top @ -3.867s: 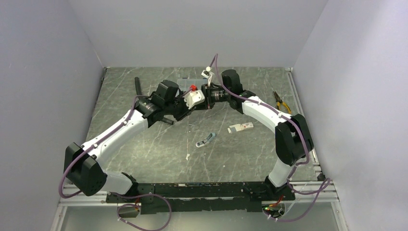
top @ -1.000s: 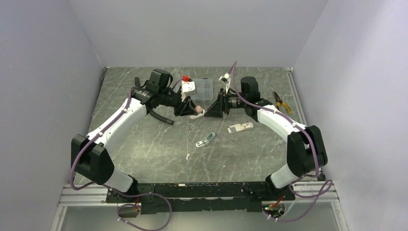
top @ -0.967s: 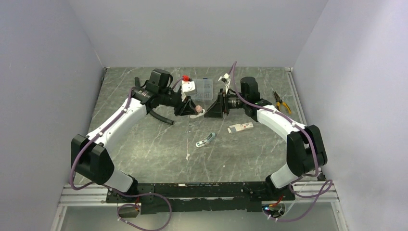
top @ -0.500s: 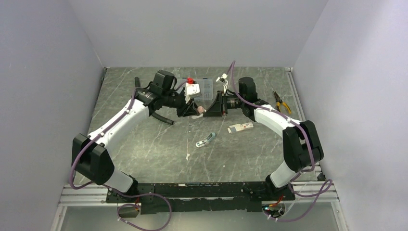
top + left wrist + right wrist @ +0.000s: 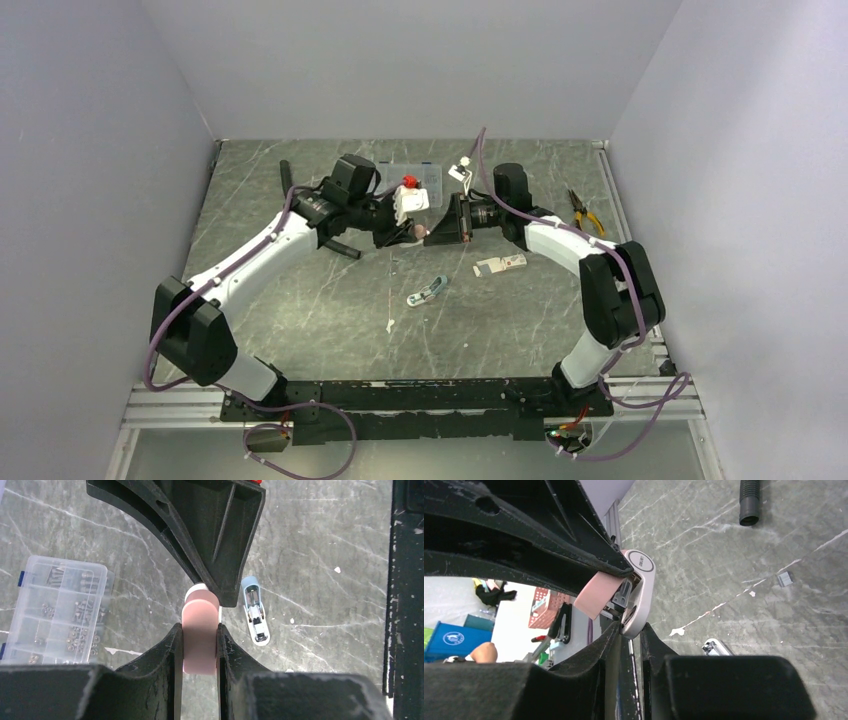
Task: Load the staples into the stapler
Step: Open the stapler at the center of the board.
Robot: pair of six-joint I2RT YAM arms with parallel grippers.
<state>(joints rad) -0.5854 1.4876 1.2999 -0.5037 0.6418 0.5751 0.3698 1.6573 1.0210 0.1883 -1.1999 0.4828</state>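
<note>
Bridging left jaws and right jaws, pink stapler [image 5: 199, 635]: long axis left-right.

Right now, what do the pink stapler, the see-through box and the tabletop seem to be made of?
The pink stapler looks like matte plastic: evenly coloured, with a soft sheen. The see-through box is probably clear hard plastic; its dividers and small contents show through. The tabletop is dark grey with pale veins, like marble or slate, though it could be printed laminate.
</note>
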